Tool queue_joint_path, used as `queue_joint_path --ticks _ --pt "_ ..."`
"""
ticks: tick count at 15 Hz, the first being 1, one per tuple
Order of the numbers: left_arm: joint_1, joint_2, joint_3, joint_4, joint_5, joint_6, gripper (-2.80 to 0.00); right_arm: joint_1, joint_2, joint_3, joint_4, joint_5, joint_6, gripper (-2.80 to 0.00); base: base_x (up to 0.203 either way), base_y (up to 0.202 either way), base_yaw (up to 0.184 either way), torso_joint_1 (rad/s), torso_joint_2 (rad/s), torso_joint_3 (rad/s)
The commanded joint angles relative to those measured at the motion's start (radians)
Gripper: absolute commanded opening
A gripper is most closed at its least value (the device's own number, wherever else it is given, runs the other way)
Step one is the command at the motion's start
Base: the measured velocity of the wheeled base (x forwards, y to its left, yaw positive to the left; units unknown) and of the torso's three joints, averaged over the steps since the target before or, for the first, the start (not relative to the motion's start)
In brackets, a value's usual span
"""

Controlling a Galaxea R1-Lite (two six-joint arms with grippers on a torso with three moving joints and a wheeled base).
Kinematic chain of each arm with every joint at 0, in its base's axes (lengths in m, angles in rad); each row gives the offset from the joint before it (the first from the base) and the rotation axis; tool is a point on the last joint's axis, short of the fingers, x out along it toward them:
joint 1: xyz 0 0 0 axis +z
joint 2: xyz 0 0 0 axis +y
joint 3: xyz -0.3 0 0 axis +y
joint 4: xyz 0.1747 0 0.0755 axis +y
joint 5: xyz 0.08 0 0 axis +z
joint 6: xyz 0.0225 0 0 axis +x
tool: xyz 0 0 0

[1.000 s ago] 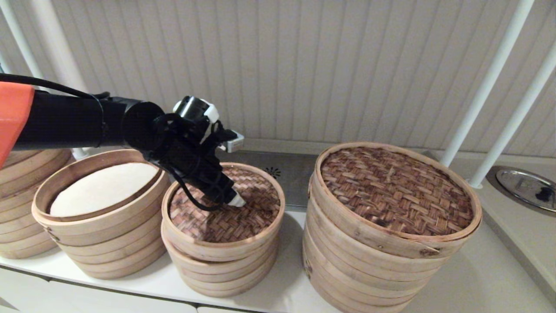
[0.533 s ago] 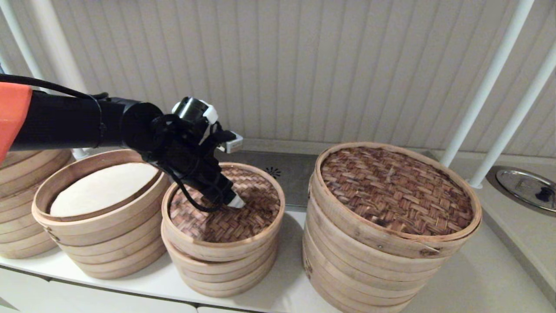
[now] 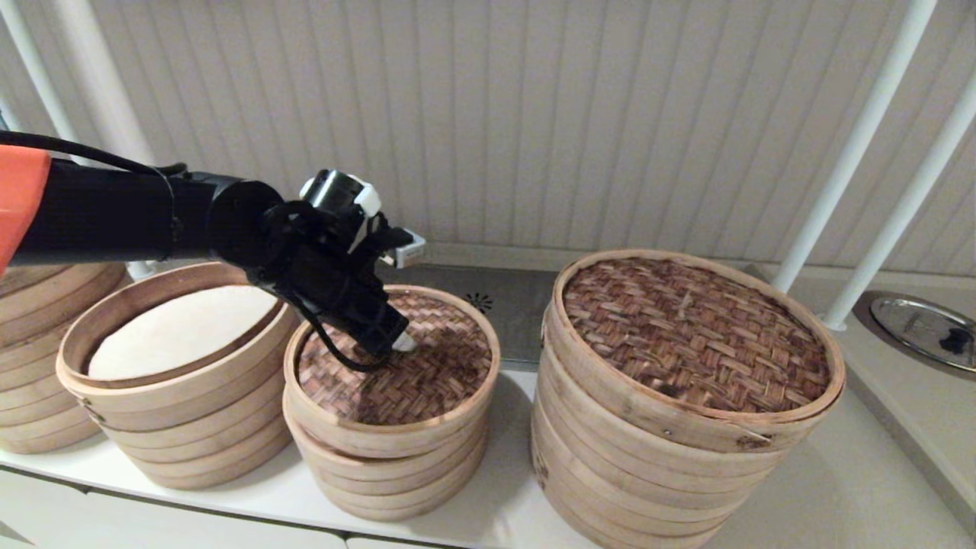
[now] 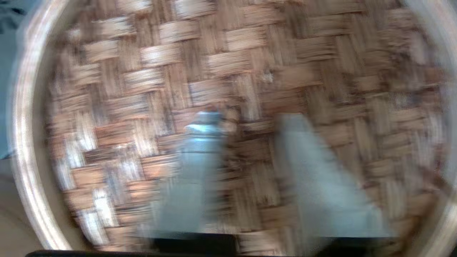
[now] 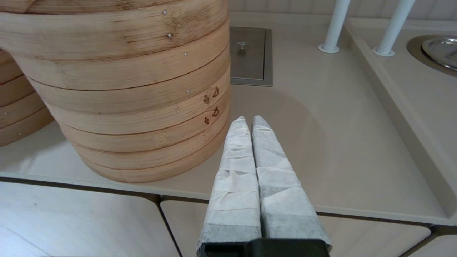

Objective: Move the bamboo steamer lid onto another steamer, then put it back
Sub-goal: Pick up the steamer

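The bamboo steamer lid (image 3: 412,381), with its tan-pink herringbone weave and pale rim, lies on the narrowest, shortest stack (image 3: 389,473) in the middle, hiding that stack's inside. My left gripper (image 3: 402,343) hovers just above the lid's centre, tilted down. In the left wrist view the gripper (image 4: 248,119) is open; only the lid's weave (image 4: 250,64) shows between its fingers. I cannot make out the loop handle. My right gripper (image 5: 249,119) is shut and empty, parked low at the counter's front beside the widest stack (image 5: 135,89).
To the left stands a slightly wider pale stack (image 3: 183,427), uncovered, with a white liner (image 3: 179,328). The widest stack (image 3: 656,473) with a dark coarse lid (image 3: 694,335) is on the right. Another stack (image 3: 38,366) sits far left. White poles (image 3: 862,145) and a metal dish (image 3: 923,328) stand at the right.
My left gripper has drawn up and back a little from the lid's centre. The lid and the stacks have stayed where they were.
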Motion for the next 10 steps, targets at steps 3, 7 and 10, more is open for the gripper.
queue_joint_path --ticks 3,7,10 --pt "0.003 0.003 0.004 -0.008 -0.003 0.001 -2.8 0.0 0.002 -0.001 0.0 0.0 0.0 -2.8 0.0 0.0 0.0 0.0 0.0 0.0" --pt "0.014 0.01 0.008 -0.016 -0.003 0.001 -2.8 0.0 0.0 -0.001 0.0 0.0 0.0 -2.8 0.0 0.0 0.0 0.0 0.0 0.0" --pt "0.014 0.007 0.008 -0.02 -0.003 0.001 -2.8 0.0 0.002 0.001 0.0 0.0 0.0 -2.8 0.0 0.0 0.0 0.0 0.0 0.0"
